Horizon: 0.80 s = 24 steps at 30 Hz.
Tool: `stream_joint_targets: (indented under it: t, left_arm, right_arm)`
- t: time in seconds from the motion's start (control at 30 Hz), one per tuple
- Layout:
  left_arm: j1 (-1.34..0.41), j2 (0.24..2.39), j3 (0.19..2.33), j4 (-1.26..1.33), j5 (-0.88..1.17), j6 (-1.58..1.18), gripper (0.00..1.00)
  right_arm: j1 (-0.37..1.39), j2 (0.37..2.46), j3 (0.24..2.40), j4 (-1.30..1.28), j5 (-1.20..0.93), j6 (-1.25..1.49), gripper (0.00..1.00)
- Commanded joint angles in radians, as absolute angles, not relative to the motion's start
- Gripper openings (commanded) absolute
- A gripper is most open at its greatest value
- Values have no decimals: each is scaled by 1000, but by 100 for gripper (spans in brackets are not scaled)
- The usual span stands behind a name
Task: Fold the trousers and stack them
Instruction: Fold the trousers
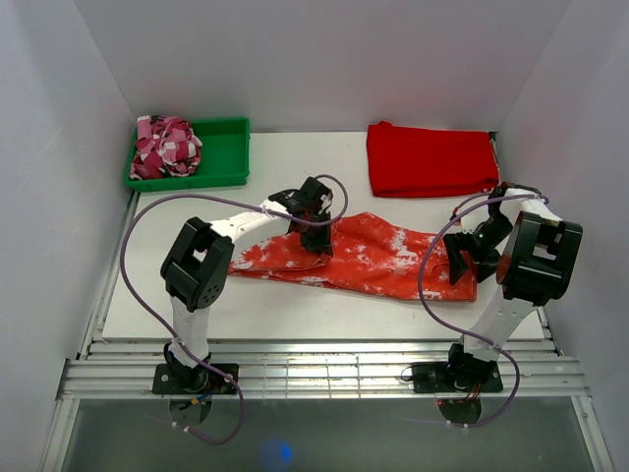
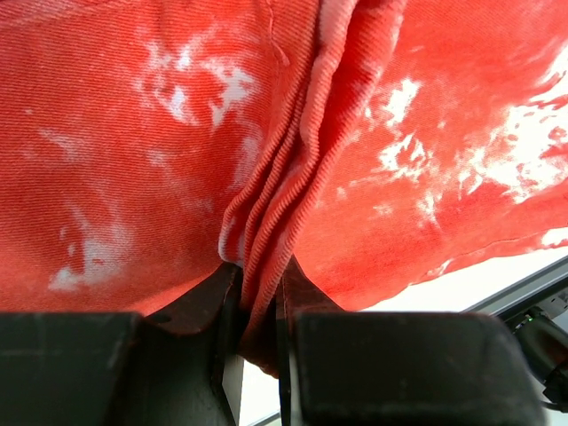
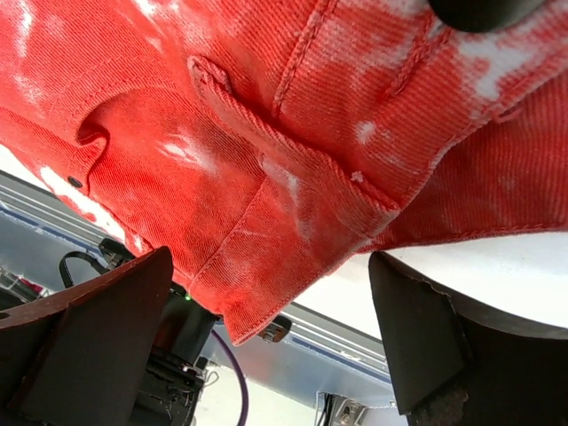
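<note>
Cloth ridges up between the left gripper's [image 2: 257,297] jaws, pinched tight; the right gripper's [image 3: 271,293] jaws stand spread beside the waist end, gripping nothing. The trousers [image 1: 378,258] lie stretched across the table [image 1: 295,307] — seemingly leg on leg, cross-fold and stacking left. One speckled pair, one folded red cloth [image 1: 430,159], one green tray [image 1: 224,147], one pink bundle [image 1: 165,146].

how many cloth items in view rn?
3. Speckled orange-red trousers spread out in the middle; plain red folded cloth far right; crumpled pink-and-white cloth in the green bin far left. That bundle may hide more than one piece; cannot tell.
</note>
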State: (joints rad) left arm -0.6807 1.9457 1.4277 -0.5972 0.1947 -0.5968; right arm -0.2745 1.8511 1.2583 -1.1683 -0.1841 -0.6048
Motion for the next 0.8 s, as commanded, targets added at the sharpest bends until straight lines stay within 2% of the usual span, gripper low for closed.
stream_joint_targets:
  t: [0.0, 0.07, 0.1, 0.13, 0.27, 0.43, 0.53, 0.57, 0.6, 0.67, 0.7, 0.73, 0.77]
  left_arm:
    - [-704, 1962, 1456, -566, 232, -624, 4]
    - [-707, 1971, 1433, -560, 244, -630, 15]
    - [-707, 1971, 1425, -549, 248, -637, 24]
    - [-707, 1970, 1421, -540, 261, -640, 51]
    - [-710, 1936, 1431, -506, 275, -623, 98]
    - [-648, 1771, 1460, -514, 323, -490, 98]
    - [-497, 1675, 1439, -541, 504, -363, 98]
    - [-450, 1657, 1428, -552, 670, -324, 98]
    - [-351, 1628, 1402, -581, 760, -249, 98]
    - [-260, 1606, 1359, -609, 874, -213, 97]
    - [-186, 1602, 1339, -636, 906, -198, 94]
    - [-151, 1609, 1321, -655, 943, -183, 84]
    - [-121, 1618, 1290, -670, 986, -157, 80]
  right_arm:
    - [-270, 1807, 1259, -1170, -190, -595, 96]
    - [-271, 1806, 1264, -1177, -205, -598, 95]
    - [-270, 1802, 1273, -1178, -216, -600, 95]
    - [-270, 1786, 1281, -1178, -233, -607, 95]
    - [-268, 1711, 1345, -1178, -394, -646, 93]
    - [-246, 1667, 1529, -1201, -563, -672, 92]
    - [-187, 1681, 1591, -1195, -655, -658, 93]
    - [-136, 1689, 1615, -1195, -698, -657, 94]
    - [-105, 1703, 1623, -1181, -710, -649, 95]
    - [-2, 1719, 1631, -1151, -748, -629, 96]
    - [47, 1729, 1635, -1134, -764, -618, 97]
    - [84, 1758, 1641, -1097, -782, -592, 98]
    - [153, 1781, 1654, -1082, -813, -580, 99]
